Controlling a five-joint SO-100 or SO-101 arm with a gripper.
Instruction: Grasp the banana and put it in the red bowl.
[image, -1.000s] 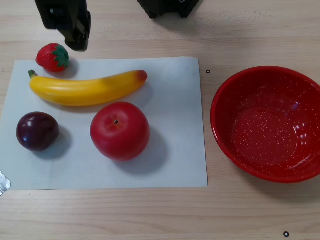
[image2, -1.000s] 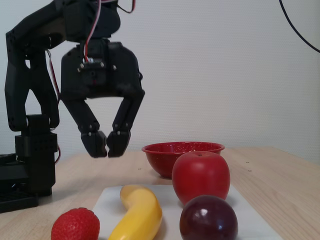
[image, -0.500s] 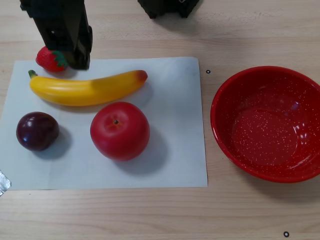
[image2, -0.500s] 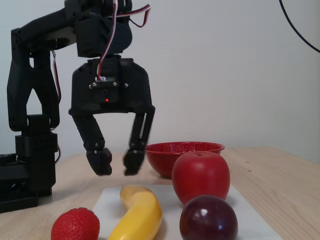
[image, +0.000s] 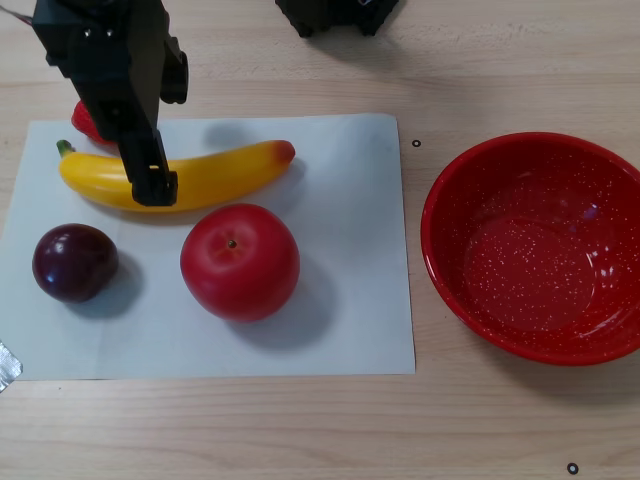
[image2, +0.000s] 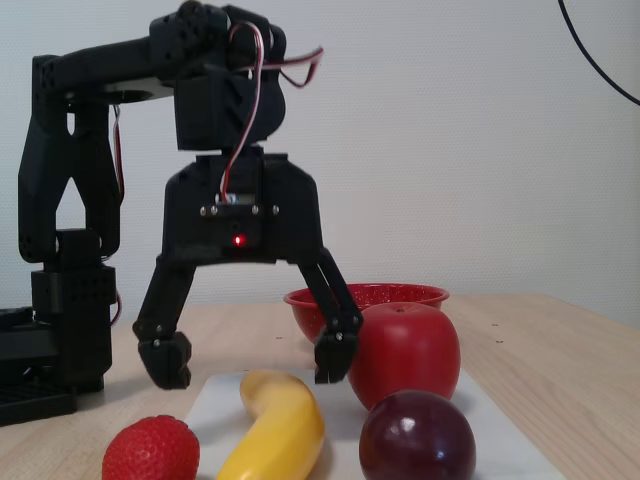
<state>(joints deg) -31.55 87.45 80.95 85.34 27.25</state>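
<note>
1. Pale wood table (image: 480, 430) carries everything; a plain white wall stands behind it in the fixed view. A white paper sheet (image: 340, 300) lies on the table with the fruit on it.
2. Red bowl (image: 540, 250) sits empty on bare wood, off the sheet, to the right in the other view and well apart from the fruit. In the fixed view it shows behind the apple (image2: 402, 352).
3. Black arm reaches out from its base at the left of the fixed view, and the claw (image2: 250, 358) hangs jaws-down over the sheet. Jaws are spread wide, holding nothing; one tip stands left of the banana, the other between banana and apple.
4. Apple (image: 240, 262) lies just beside the banana's middle, on the near side in the other view. Judgement: the tightest clearance is here, so the finger on that side should come down in the gap without nudging the apple.
5. Banana (image: 180, 178) lies flat across the upper part of the sheet, orange tip toward the bowl, stem toward the sheet's left edge. One finger (image: 150, 170) overlaps its left-middle portion in the other view; tips look level with or slightly above the fruit in the fixed view, contact cannot be told.
6. Judgement: step in hand is the descent to grasp. Lower straight, straddle the body across its width, close low on the curve since smooth plastic may slip.
7. Plum (image: 75, 262) and strawberry (image2: 150, 450) lie near; the strawberry is mostly hidden by the arm in the other view.
</note>
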